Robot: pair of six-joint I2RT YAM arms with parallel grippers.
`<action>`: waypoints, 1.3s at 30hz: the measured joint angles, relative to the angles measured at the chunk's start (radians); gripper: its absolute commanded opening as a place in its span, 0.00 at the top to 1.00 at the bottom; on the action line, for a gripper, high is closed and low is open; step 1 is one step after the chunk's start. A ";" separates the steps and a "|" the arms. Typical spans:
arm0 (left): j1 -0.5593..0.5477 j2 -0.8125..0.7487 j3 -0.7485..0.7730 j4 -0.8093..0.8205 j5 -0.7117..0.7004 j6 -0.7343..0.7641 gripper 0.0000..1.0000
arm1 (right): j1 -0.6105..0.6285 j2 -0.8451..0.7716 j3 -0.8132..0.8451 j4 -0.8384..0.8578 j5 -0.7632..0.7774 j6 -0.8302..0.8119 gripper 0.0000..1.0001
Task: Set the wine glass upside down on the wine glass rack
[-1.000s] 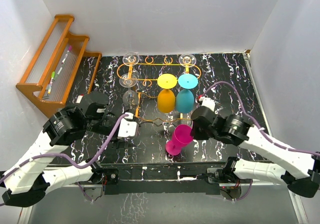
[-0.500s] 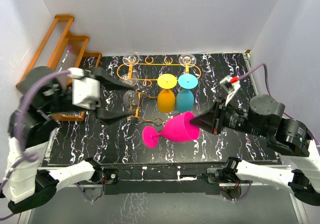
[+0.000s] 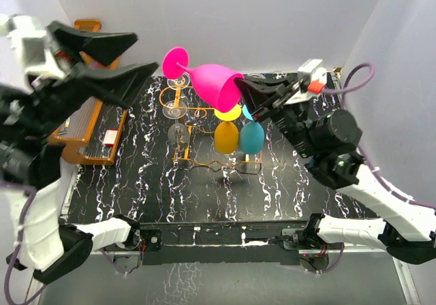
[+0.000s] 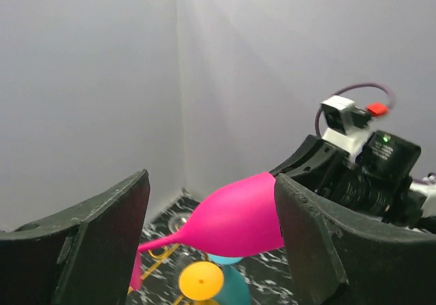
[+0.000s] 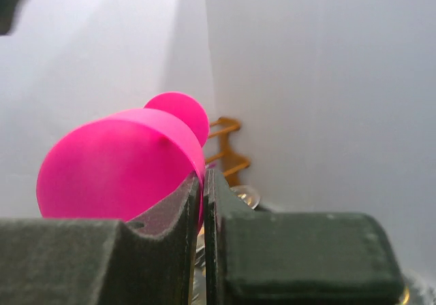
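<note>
High above the black marbled table (image 3: 293, 182), my right claw (image 3: 244, 90) is clamped on the rim of a bright pink opaque wine glass (image 3: 214, 84), the two pads pinching the bowl's wall between them, one inside and one outside. The glass hangs on its side in the air, bowl toward my right arm, stem and round foot pointing left. A rim grip leaves the stem and foot bare, which I judge is the reason for it.

My left claw (image 3: 144, 53), jaws spread wide and holding nothing, is raised higher than my right one and aimed at that foot; its own camera shows the glass framed between the two fingers, not yet touched. It looks placed to take the stem so the glass can be turned bowl-down.

Below and just behind stands the orange wire wine glass rack (image 3: 204, 163), where a yellow glass (image 3: 225, 136) and a teal glass (image 3: 251, 137) hang upside down side by side, with clear glasses (image 3: 178, 135) at its left end. The brown wooden stepped shelf (image 3: 87, 129) at far left plays no part. The pink glass is well clear of the rack; hanging it there is not yet done.
</note>
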 measured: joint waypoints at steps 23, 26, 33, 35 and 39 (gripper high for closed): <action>0.092 0.294 -0.015 -0.011 0.253 -0.017 0.46 | 0.000 -0.127 -0.382 0.725 -0.048 -0.637 0.92; 0.092 0.310 -0.015 -0.016 0.267 0.034 0.51 | 0.000 -0.118 -0.397 0.720 -0.048 -0.647 0.92; 0.092 0.356 -0.021 -0.028 0.330 0.104 0.71 | 0.000 -0.096 -0.412 0.717 -0.074 -0.660 0.92; 0.092 0.357 -0.027 -0.036 0.344 0.122 0.78 | 0.000 -0.096 -0.418 0.717 -0.079 -0.660 0.92; 0.092 0.357 -0.027 -0.036 0.374 0.150 0.81 | 0.000 -0.093 -0.419 0.717 -0.085 -0.660 0.92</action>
